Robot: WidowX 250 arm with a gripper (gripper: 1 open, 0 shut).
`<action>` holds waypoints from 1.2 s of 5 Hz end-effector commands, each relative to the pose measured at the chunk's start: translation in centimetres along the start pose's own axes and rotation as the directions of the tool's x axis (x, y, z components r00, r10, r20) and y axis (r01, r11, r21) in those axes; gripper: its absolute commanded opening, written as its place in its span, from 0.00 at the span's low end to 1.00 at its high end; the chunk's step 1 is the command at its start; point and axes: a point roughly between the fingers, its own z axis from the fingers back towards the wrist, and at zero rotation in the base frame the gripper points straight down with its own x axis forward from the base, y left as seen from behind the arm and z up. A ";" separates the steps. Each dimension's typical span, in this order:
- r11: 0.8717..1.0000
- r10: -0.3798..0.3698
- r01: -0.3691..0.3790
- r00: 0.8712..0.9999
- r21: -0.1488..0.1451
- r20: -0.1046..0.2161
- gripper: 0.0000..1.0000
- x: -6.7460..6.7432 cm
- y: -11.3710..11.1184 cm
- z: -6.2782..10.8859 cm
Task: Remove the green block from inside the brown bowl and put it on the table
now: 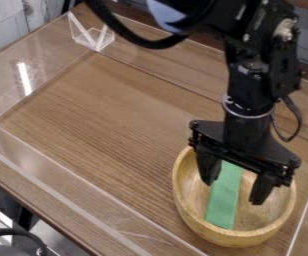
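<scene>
Hovering wide open, the gripper point(238, 178) straddled the green block point(226, 196) lying inside the brown bowl point(197, 219) on the counter point(103, 120).

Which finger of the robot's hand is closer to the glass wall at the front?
The finger on the picture's left, down in the brown bowl beside the green block. The other finger sits farther right.

The bowl point(237, 205) sits on the surface point(103, 110) at its near right corner. The block point(225, 198) lies inside it, between the hand's point(237, 186) fingers.
</scene>
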 end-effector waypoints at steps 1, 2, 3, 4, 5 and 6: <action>1.000 0.000 0.000 0.999 -0.021 0.035 1.00 0.8 0.1 0.5; 1.000 0.000 0.001 0.999 -0.029 0.035 1.00 1.0 0.2 0.3; 0.999 0.000 0.001 0.999 -0.038 0.035 1.00 1.2 0.3 0.2; 0.999 -0.001 0.002 0.999 -0.046 0.035 1.00 1.4 0.4 0.1; 0.999 -0.002 0.004 0.999 -0.053 0.034 1.00 1.5 0.4 0.0; 0.998 -0.004 0.006 0.999 -0.059 0.032 1.00 1.6 0.5 -0.2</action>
